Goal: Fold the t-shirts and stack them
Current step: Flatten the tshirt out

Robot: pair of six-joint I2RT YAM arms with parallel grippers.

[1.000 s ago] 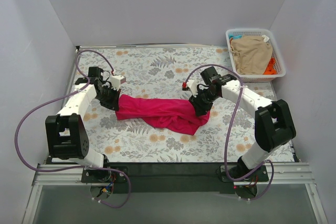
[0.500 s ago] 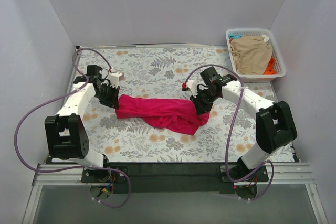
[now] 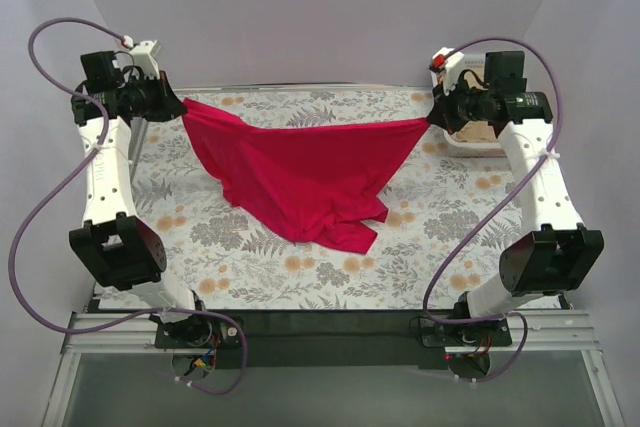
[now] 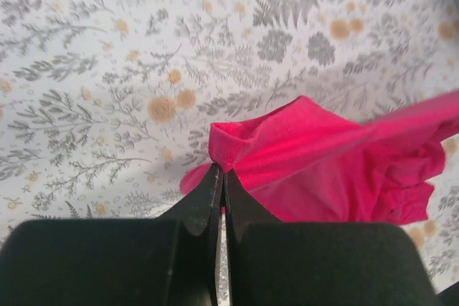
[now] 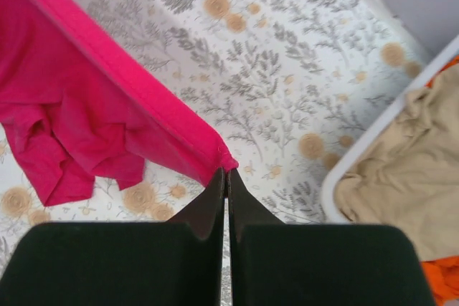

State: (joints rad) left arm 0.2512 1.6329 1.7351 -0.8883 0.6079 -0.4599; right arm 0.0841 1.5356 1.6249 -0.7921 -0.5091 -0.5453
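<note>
A crimson-pink t-shirt [image 3: 300, 172] hangs stretched between both arms above the flowered table [image 3: 250, 267], its lower part resting on the cloth. My left gripper [image 3: 183, 104] is raised at the back left, shut on one corner of the pink t-shirt [image 4: 237, 145]. High at the back right, my right gripper [image 3: 428, 120] is shut on the opposite corner of the same t-shirt [image 5: 179, 134]. A tan-beige t-shirt [image 5: 401, 163] lies in the white basket [image 5: 344, 170], with an orange one [image 5: 441, 281] beneath it.
The white lattice basket [image 3: 450, 137] stands at the back right corner, mostly hidden behind my right arm in the top view. Grey walls close in the table on the left, back and right. Purple cables loop from both arms.
Both arms have risen from the table and swung outward, lifting the pink t-shirt and spreading it between them. The right gripper closed on the shirt's corner before the lift.
</note>
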